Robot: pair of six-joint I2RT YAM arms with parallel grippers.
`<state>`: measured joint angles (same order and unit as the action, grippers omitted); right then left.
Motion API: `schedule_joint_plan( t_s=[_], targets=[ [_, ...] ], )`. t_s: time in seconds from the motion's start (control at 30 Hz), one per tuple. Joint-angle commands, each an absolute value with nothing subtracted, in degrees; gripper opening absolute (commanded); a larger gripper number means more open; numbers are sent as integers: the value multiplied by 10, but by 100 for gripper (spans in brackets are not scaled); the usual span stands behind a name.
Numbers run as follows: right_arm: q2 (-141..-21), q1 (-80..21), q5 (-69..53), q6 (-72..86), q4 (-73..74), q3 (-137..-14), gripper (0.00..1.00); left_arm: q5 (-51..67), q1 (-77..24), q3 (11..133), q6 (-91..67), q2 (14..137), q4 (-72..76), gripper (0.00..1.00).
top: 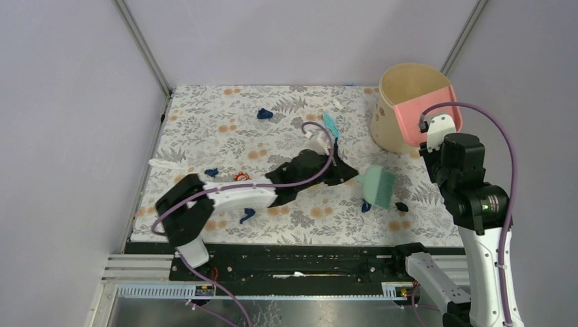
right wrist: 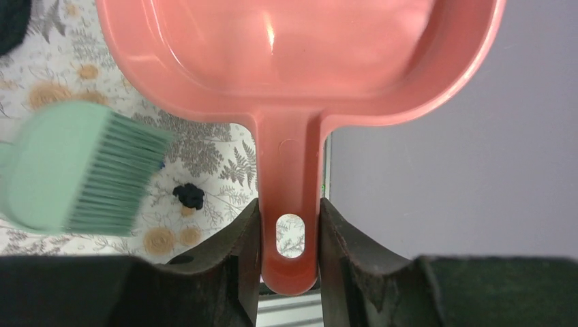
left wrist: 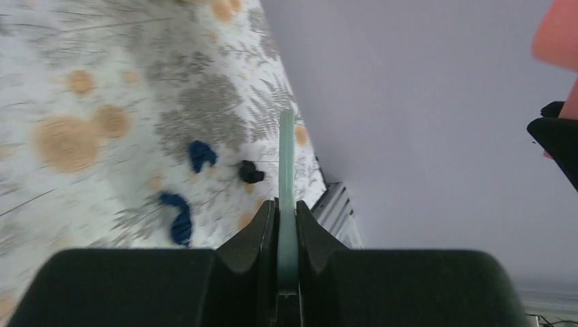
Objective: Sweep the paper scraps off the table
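The left gripper (left wrist: 286, 208) is clamped on the thin handle of the green brush (left wrist: 286, 153), and the right gripper (right wrist: 287, 204) is closed round the handle of the pink dustpan (right wrist: 293, 61). The paper scraps (left wrist: 201, 154), strewn over the table (top: 204, 129), are judged light, soft and apt to skid, so they are better pushed by bristles than pinched. Their full spread, from beside the brush head to the far middle, is shown only by the top view; the grips most closely by the wrist views.

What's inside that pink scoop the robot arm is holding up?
The pink plastic dustpan shows only bare, smooth pink inside, with a glint of light; nothing lies in the part seen. Its front end runs past the picture's edge, so that part stays unseen.
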<state>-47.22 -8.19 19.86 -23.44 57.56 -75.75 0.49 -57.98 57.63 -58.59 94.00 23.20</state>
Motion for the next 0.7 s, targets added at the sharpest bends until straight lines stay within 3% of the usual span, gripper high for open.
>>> schedule_joint_plan(
  t_s=[0.0,0.33,0.47,0.67],
  targets=[
    [-479,-80,194,-196,544,-781,0,13,-617,687,-608,1033,321,0],
    [-488,-79,143,-194,561,-760,0,35,-665,937,-660,1285,260,0],
    [-483,-79,123,-212,594,-740,0,4,-665,918,-684,1289,251,0],
    [-473,-79,104,-237,623,-713,0,-19,-623,766,-672,1183,233,0]
  ],
)
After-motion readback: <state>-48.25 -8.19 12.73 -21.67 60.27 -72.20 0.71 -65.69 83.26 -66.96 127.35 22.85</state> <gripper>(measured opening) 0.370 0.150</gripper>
